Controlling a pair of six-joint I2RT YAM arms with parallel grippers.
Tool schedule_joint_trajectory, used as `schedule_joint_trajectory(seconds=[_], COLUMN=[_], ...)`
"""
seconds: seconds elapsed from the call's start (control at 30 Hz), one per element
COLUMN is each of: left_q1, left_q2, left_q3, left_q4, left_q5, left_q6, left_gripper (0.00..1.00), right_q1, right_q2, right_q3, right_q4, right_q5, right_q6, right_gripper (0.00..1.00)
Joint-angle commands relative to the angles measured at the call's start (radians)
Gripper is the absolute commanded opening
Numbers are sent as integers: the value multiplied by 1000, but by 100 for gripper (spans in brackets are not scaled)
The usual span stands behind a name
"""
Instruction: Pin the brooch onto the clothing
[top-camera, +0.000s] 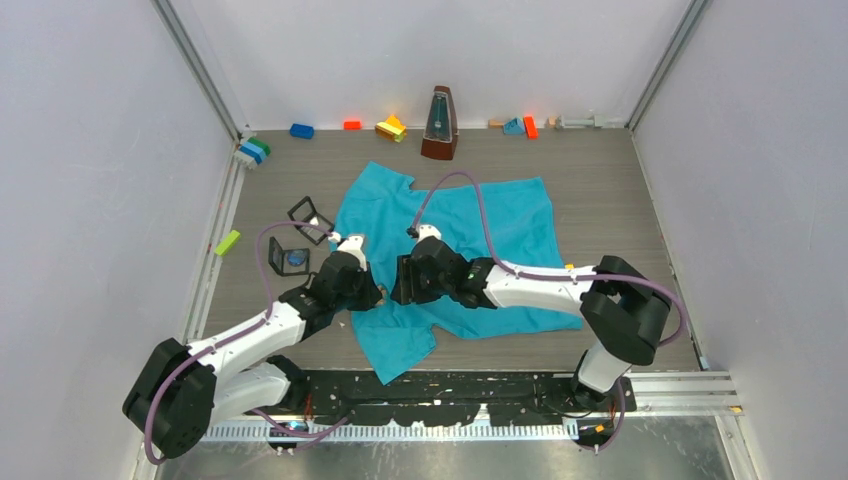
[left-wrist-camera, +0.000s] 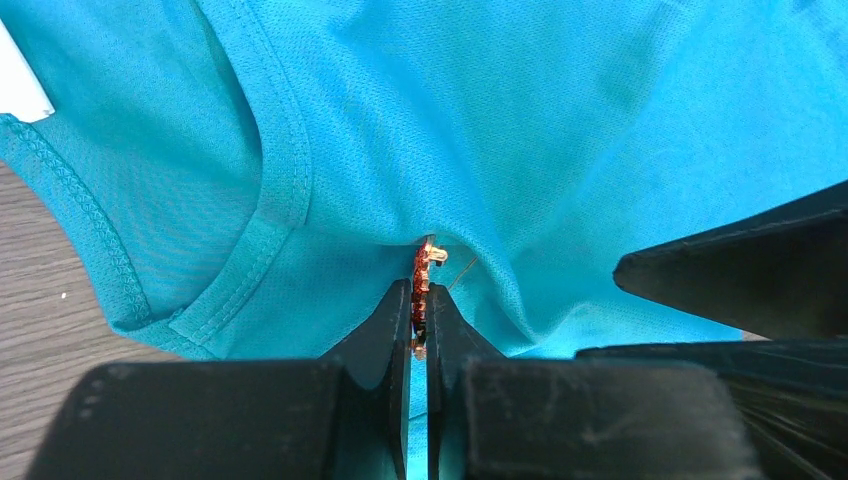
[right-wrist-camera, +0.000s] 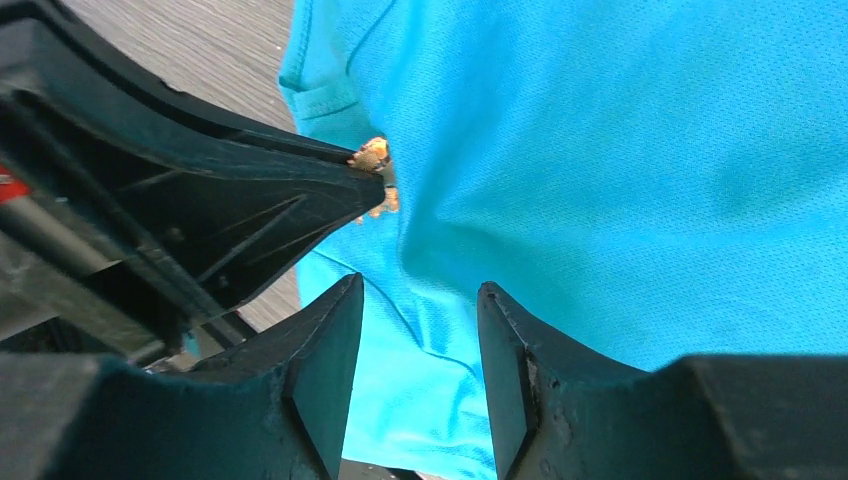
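The teal-blue T-shirt (top-camera: 470, 235) lies spread on the table; its collar (left-wrist-camera: 285, 190) and white neck label (left-wrist-camera: 20, 85) show in the left wrist view. My left gripper (left-wrist-camera: 420, 295) is shut on the small copper-coloured brooch (left-wrist-camera: 421, 275), held edge-on with its tip against the shirt fabric just below the collar. The brooch also shows in the right wrist view (right-wrist-camera: 374, 156) at the left gripper's tip. My right gripper (right-wrist-camera: 420, 290) is open, its jaws standing apart just over the shirt (right-wrist-camera: 620, 170), close beside the left gripper. In the top view the two grippers meet over the shirt's left part (top-camera: 385, 285).
Two small black open boxes (top-camera: 290, 256) (top-camera: 311, 214) stand left of the shirt. A metronome (top-camera: 439, 124) and coloured blocks (top-camera: 390, 128) line the back edge. A green block (top-camera: 228, 242) lies at the left rail. Walls enclose three sides.
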Motion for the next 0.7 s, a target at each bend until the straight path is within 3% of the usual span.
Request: schedule_joint_trajectory(seconds=[0.0,0.47,0.67], left_q1=[-3,-3,-3], left_q2=[1,2,11], left_q3=[0,3,2], left_q4=[62,60,91], left_q5=[-9,-10,-1], left_q6=[-5,-5,-16], left_gripper=[0,0,0], right_q1=[8,27,36], right_q2=[33,143,168], right_q3=[-1,58,76], right_q4=[46,83,105], right_q5=[5,4,-14], right_q6=[-40,-63,-68], right_gripper=[52,44,19])
